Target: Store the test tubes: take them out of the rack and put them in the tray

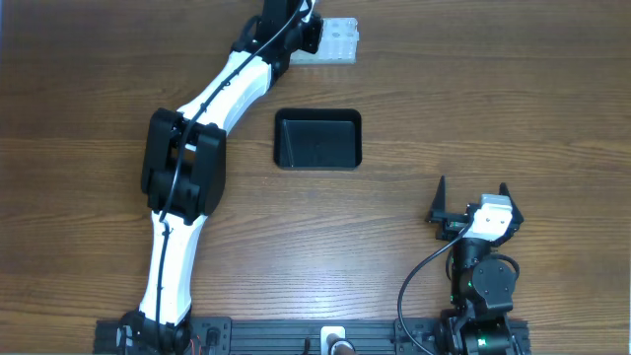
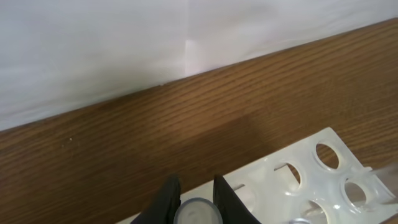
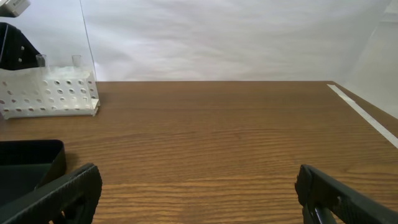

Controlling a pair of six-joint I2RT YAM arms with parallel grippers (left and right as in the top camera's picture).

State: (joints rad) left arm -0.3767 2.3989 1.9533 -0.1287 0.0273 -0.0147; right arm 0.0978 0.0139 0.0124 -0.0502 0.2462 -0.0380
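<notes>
My left gripper (image 2: 194,194) is at the far edge of the bench, over the white test tube rack (image 1: 333,41), with its fingers (image 2: 166,198) closed on the round top of a test tube (image 2: 198,211) standing near the middle of the rack. The black tray (image 1: 317,143) lies mid-bench, just nearer than the rack. My right gripper (image 1: 473,197) sits by the near edge toward the right corner, its jaws spread wide and holding nothing.

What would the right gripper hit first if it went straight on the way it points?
Apparently nothing: the right gripper faces bare table; the tray and rack lie off to its left.
</notes>
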